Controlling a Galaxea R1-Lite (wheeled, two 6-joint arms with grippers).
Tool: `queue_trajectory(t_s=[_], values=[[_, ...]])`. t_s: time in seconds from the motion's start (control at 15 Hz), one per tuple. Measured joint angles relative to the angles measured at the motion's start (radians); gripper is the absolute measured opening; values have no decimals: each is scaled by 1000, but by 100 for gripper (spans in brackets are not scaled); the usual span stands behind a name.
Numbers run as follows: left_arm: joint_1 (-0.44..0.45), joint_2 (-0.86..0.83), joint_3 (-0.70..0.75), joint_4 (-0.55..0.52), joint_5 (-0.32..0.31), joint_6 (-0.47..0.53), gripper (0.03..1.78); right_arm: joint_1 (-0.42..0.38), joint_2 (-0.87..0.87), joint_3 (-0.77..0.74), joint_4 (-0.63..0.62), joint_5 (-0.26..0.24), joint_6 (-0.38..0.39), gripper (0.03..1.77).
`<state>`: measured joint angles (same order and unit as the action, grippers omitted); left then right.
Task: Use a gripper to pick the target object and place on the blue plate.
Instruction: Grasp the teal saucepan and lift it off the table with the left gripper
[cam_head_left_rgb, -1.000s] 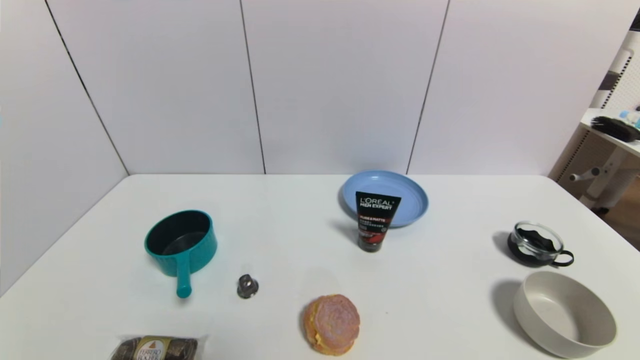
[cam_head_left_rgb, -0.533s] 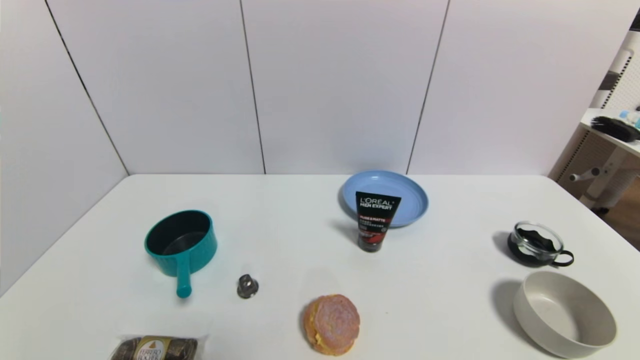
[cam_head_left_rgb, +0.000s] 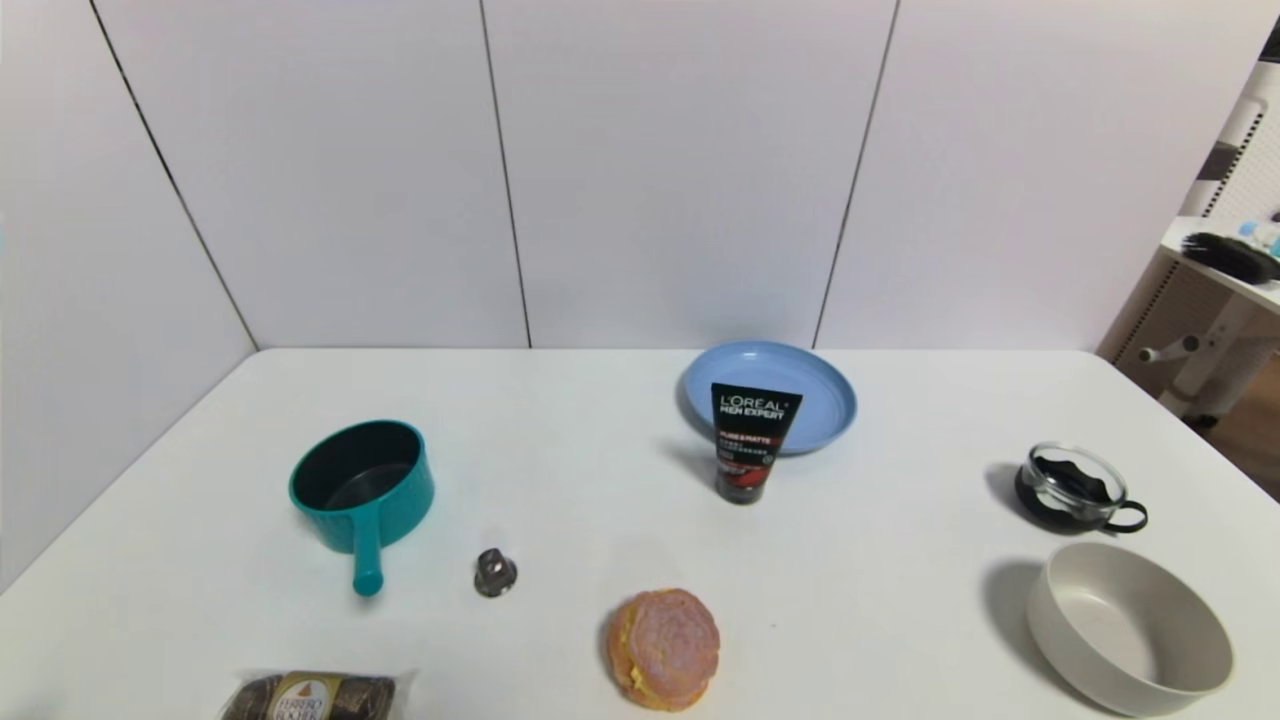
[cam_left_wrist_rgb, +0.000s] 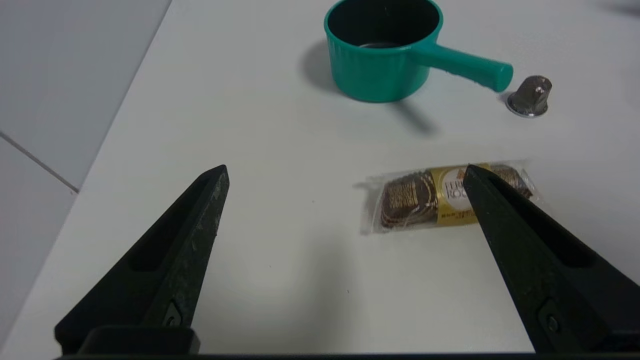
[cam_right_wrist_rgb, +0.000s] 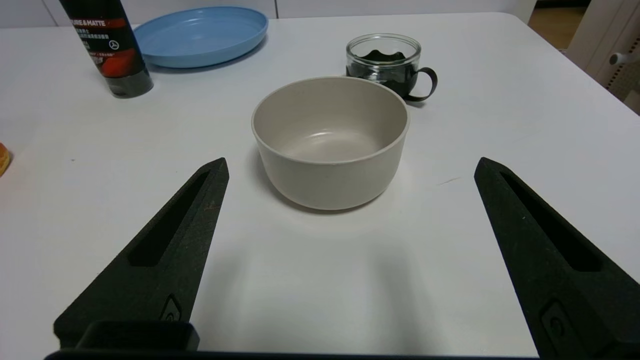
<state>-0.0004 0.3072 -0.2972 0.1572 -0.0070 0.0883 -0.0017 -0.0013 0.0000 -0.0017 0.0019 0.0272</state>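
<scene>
Opening layout of the pick-and-place task. The teal saucepan (cam_head_left_rgb: 362, 485) is sitting upright on the white tabletop (cam_head_left_rgb: 560, 450) at the left, its short handle pointing toward the near edge, which is leaving the handle and the near wall reachable from the robot's side. The blue plate (cam_head_left_rgb: 800, 385) is lying far and right of centre, well apart from the pan; a black L'Oréal tube (cam_head_left_rgb: 752, 440) is standing just in front of it, so a carry from the left will probably need to arrive over or around the tube. A small metallic capsule (cam_head_left_rgb: 494, 573) is resting near the handle's tip, and a wrapped Ferrero Rocher pack (cam_left_wrist_rgb: 452, 196) is lying nearer still. The left end effector (cam_left_wrist_rgb: 345, 172) is hovering over the near left of the tabletop, jaws spread wide and gripping nothing, facing the pan. The right end effector (cam_right_wrist_rgb: 350, 165) is waiting at the near right, equally wide and empty, facing the beige bowl (cam_right_wrist_rgb: 330, 140) and the glass cup (cam_right_wrist_rgb: 387, 62).
</scene>
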Motion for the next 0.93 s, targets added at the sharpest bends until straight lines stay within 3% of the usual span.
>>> queue_trajectory(t_s=[0.27, 0.73, 0.93], values=[[-2, 330, -246, 19, -39, 113, 169, 0, 0, 0, 0, 1, 0, 170], [3, 825, -749, 194, -172, 486, 169, 0, 0, 0, 0, 1, 0, 170], [-12, 955, -929, 326, -184, 495, 169, 0, 0, 0, 0, 1, 0, 170]])
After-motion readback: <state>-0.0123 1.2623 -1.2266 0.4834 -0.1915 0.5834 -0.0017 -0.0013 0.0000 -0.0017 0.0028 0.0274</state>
